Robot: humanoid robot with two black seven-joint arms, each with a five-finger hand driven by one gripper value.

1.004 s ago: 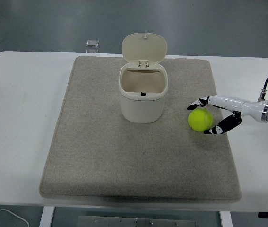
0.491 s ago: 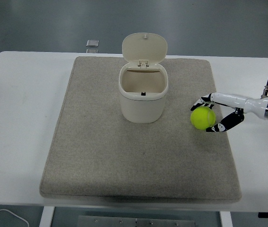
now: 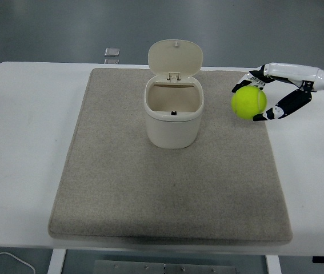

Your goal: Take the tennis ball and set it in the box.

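Note:
A yellow-green tennis ball [image 3: 248, 103] is held in the air by my right hand [image 3: 257, 96], whose fingers are shut around it, thumb below and fingers over the top. The hand hangs above the right part of the grey mat [image 3: 167, 188], to the right of the box. The box [image 3: 173, 114] is a cream bin with its lid flipped up at the back, standing open in the middle of the mat's far half. Its inside looks bare. My left arm is out of view.
A small grey object [image 3: 112, 52] stands just past the white table's far edge, beyond the mat's far left corner. A white cable [image 3: 2, 260] curls at the bottom left.
My right hand closed on the ball and lifted it off the mat, moving it up and toward the far side. The box has not moved.

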